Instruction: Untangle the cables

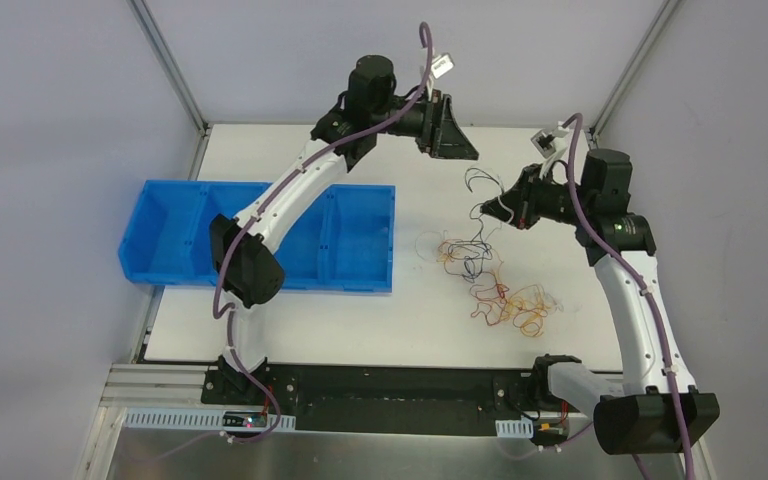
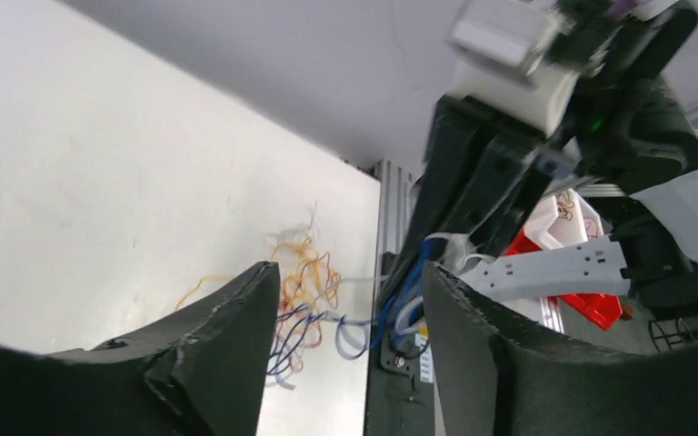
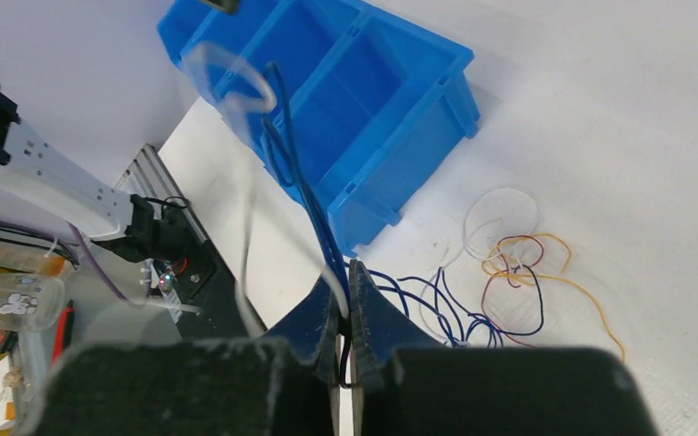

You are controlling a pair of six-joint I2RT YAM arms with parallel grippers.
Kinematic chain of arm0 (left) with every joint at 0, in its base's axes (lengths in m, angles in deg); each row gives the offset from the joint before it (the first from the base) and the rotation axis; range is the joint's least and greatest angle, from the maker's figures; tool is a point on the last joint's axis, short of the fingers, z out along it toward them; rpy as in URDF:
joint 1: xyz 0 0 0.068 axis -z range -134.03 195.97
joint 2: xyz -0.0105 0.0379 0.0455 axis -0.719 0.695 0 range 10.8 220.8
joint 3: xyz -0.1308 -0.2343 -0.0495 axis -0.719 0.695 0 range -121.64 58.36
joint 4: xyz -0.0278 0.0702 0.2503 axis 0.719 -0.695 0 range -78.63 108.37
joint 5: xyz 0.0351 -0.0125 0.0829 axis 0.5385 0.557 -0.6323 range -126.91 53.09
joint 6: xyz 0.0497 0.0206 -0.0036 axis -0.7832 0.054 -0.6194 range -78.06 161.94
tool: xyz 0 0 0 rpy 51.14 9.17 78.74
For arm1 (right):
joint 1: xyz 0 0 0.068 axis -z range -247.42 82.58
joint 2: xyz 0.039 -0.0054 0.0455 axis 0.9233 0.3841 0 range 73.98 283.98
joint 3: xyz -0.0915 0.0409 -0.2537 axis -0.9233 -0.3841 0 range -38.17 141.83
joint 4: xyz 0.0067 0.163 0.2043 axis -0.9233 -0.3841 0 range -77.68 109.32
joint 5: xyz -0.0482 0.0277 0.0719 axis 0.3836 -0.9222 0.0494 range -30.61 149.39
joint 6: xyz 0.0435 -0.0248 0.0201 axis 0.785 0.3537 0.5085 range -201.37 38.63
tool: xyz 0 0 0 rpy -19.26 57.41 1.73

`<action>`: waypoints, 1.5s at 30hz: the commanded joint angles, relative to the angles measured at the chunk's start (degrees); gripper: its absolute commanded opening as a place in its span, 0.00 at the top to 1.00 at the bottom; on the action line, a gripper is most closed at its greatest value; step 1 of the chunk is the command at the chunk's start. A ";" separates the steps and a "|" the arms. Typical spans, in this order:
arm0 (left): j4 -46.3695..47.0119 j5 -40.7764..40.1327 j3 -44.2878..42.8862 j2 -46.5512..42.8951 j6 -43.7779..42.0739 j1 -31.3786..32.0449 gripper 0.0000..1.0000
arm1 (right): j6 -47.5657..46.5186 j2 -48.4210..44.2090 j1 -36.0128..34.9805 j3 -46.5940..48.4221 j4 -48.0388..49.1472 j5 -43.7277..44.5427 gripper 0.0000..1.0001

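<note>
The cables (image 1: pixel 490 285) lie in a loose tangle of orange, red, yellow, white and dark wires on the white table, right of centre. My right gripper (image 1: pixel 486 208) hovers above the tangle's far side, shut on a dark wire and a white wire. In the right wrist view its fingers (image 3: pixel 346 295) pinch these two strands, which loop up above the jaws (image 3: pixel 273 100) and trail down into the pile (image 3: pixel 500 272). My left gripper (image 1: pixel 450 148) is raised over the far middle of the table, open and empty. In the left wrist view (image 2: pixel 350 282) the tangle (image 2: pixel 302 277) shows between its wide jaws.
A blue bin (image 1: pixel 360 190) with several compartments sits at the left of the table, and the left arm crosses over it. It also shows in the right wrist view (image 3: pixel 391 100). A black base rail (image 1: pixel 390 395) runs along the near edge. Grey walls close in the back and sides.
</note>
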 commanded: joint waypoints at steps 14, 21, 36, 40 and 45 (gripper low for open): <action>-4.98 -0.19 22.17 -19.03 -27.37 2.88 0.29 | 16.49 -0.86 -0.14 7.46 3.27 -6.54 1.00; 2.65 -1.75 23.22 -17.89 -23.45 5.77 0.34 | 19.84 -0.64 -0.21 7.23 4.26 -7.67 1.00; 5.37 -1.16 21.23 -15.09 -17.61 5.85 0.66 | 19.41 -0.41 -0.18 8.31 2.34 -8.31 1.00; 4.98 -2.66 20.86 -14.80 -17.47 5.82 0.85 | 19.59 -0.31 -0.16 8.25 2.28 -8.88 1.00; 3.11 -4.12 20.17 -15.55 -14.60 4.62 1.00 | 15.35 0.22 0.21 8.65 -3.04 -5.75 1.00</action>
